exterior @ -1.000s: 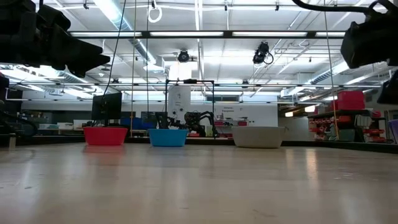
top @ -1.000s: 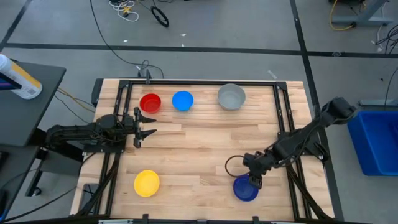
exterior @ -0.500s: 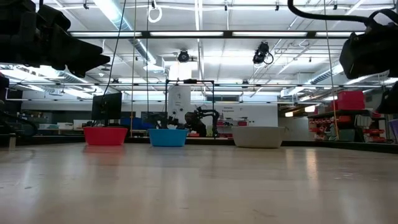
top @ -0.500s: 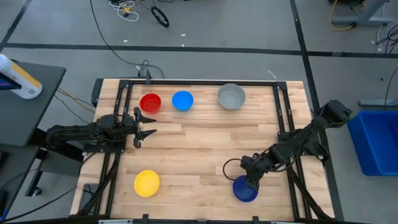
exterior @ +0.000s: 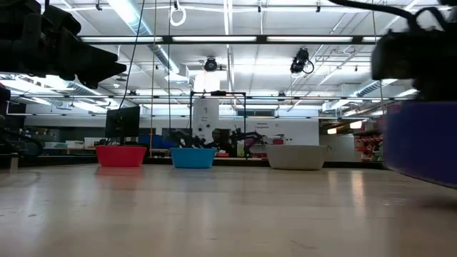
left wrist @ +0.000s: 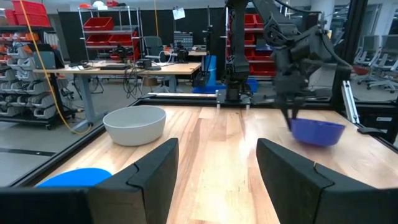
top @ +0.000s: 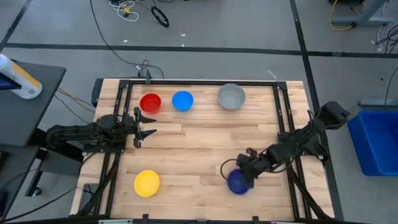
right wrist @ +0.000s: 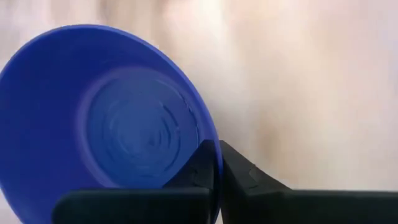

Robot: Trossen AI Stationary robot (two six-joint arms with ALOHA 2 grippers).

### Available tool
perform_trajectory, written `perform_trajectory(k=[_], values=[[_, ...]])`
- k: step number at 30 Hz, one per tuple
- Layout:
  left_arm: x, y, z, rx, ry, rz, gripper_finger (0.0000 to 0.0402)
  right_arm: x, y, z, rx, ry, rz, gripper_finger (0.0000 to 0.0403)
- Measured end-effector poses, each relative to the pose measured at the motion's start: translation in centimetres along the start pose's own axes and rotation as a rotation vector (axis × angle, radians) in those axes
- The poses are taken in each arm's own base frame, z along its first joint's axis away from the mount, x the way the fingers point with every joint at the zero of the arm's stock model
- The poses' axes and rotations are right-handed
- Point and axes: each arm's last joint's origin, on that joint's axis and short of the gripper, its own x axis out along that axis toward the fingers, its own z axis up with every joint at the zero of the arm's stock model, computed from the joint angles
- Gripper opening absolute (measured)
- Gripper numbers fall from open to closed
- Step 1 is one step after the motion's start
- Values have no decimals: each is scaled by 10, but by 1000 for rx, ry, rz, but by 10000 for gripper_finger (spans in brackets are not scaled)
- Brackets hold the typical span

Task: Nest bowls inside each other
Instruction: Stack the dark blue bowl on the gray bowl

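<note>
The dark blue bowl (top: 237,182) is at the near right of the table, with my right gripper (top: 247,172) shut on its rim. It also shows in the low view as a blurred dark blue bowl (exterior: 423,141) at the right edge. The red bowl (top: 150,103), the light blue bowl (top: 182,100) and the grey bowl (top: 231,96) stand in a row along the far edge. The yellow bowl (top: 147,183) rests at the near left. My left gripper (top: 148,124) waits open at the table's left side, pointing level, touching nothing. My right gripper pinches the dark blue bowl's rim (right wrist: 214,144) on its far right side, one finger (right wrist: 194,174) inside the bowl and one finger (right wrist: 249,177) outside. The fingers slant down from the table's right. The bowl hangs below them, mouth up and slightly tilted, and looks just clear of the table.
A black metal frame (top: 199,83) runs around the wooden table top (top: 199,143). The middle of the table between the bowls is bare wood. A blue bin (top: 378,140) stands off the table to the right.
My right gripper has sunk a little, rolled its wrist and shut on the dark blue bowl's rim. The bowl has moved a little toward the table's left and far side, and has come into the low view at the right edge.
</note>
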Motion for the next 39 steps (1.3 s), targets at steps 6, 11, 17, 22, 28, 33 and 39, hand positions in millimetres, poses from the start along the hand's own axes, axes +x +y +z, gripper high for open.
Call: perform_trajectory(k=[6,11,17,22,28,33,39], values=[[0,0,0,1,0,2,224,-1,-35,31,-39,-232,-321,3],[0,0,0,-2,0,2,224,-3,-81,68,-62,-315,-613,2],[0,0,0,-5,0,2,224,-42,-111,126,-129,-422,-740,2],[0,0,0,-5,0,1,224,-81,-155,151,-54,-460,-840,2],[0,0,0,-9,0,1,224,-92,-224,148,122,-414,-785,2],[0,0,0,-9,1,0,224,-87,-256,143,196,-369,-688,2],[0,0,0,-13,1,1,224,-79,-282,132,276,-291,-613,2]])
